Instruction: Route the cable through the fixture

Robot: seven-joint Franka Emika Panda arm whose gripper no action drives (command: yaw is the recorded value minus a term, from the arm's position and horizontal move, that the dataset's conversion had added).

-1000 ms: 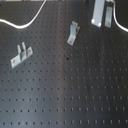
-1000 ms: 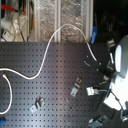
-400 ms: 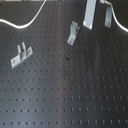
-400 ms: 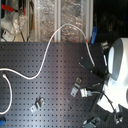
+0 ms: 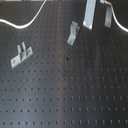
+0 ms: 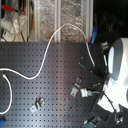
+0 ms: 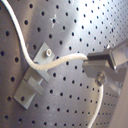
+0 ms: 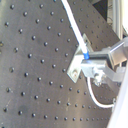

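Observation:
The white cable runs from the second exterior view's left edge, arcs up over the pegboard and drops toward my gripper. In the first wrist view the gripper is shut on the cable, which crosses over the upper end of a small metal fixture bracket bolted to the board. The second wrist view shows the cable coming down to the same bracket, right beside my fingertips. In the first exterior view this bracket stands just right of the gripper.
Another metal bracket stands at the first exterior view's left on the black pegboard. The second exterior view shows two further brackets and the white arm body over the board's right side.
In the first exterior view the gripper has shifted slightly left, away from the nearby bracket, with the cable still in it. The brackets have not moved.

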